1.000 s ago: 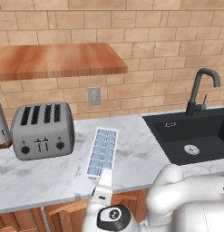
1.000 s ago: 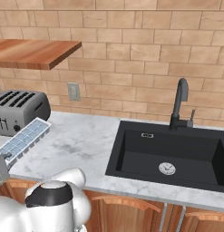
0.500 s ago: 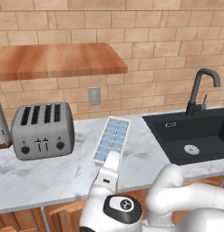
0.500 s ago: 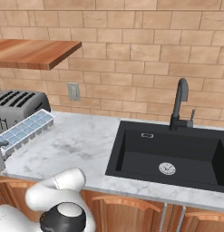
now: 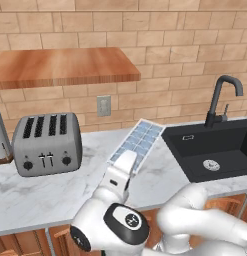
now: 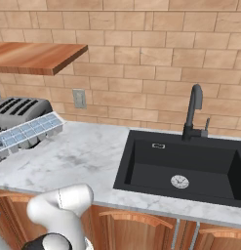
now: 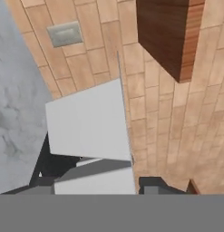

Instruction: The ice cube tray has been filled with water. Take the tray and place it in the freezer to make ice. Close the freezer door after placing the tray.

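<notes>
Ice cube tray [image 5: 137,145] is clear of the marble counter [image 5: 55,190], lifted and tilted, between the toaster [image 5: 46,143] and the sink [image 5: 215,150]. Our claw [image 7: 93,183] has its jaws pinched on the tray's near end (the white slab in the hand view is the tray's underside). We judge we are in the carry step: next we must turn toward the freezer, keeping the tray level so the water [image 6: 29,131] does not spill.

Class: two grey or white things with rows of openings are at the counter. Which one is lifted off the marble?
The ice cube tray, held up tilted by the gripper. The toaster stands flat on the counter beside it.
</notes>
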Controlling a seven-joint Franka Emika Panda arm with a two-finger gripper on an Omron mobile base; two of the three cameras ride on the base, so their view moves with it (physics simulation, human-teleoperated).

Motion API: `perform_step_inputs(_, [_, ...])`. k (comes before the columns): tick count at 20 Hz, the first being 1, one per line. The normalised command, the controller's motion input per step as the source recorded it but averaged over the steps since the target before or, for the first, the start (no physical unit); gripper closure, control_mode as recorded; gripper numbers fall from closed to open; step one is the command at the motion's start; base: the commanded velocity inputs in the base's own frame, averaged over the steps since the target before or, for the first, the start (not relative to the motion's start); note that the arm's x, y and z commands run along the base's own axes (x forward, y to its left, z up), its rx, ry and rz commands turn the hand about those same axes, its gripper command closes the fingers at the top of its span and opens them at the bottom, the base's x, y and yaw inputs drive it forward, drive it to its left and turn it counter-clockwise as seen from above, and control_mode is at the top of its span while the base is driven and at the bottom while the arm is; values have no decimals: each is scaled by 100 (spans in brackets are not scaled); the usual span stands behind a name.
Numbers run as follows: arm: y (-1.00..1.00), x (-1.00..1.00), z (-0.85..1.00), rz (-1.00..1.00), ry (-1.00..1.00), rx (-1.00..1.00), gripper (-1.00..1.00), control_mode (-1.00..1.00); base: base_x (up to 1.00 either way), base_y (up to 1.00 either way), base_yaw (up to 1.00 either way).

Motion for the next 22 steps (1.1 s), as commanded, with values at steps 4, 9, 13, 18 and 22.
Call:
perform_step_inputs(4, [0,-25,54,-25,0,0,100,-100,0,0,0])
perform_step_inputs(9, [-2,-17,50,-25,1,0,100,-100,0,0,0])
perform_step_inputs(13, [0,0,5,-9,16,0,100,-100,0,0,0])
perform_step_inputs(18, [0,-7,0,-2,-3,0,100,-100,0,0,0])
perform_step_inputs(22, [0,-27,0,-30,-3,0,100,-100,0,0,0])
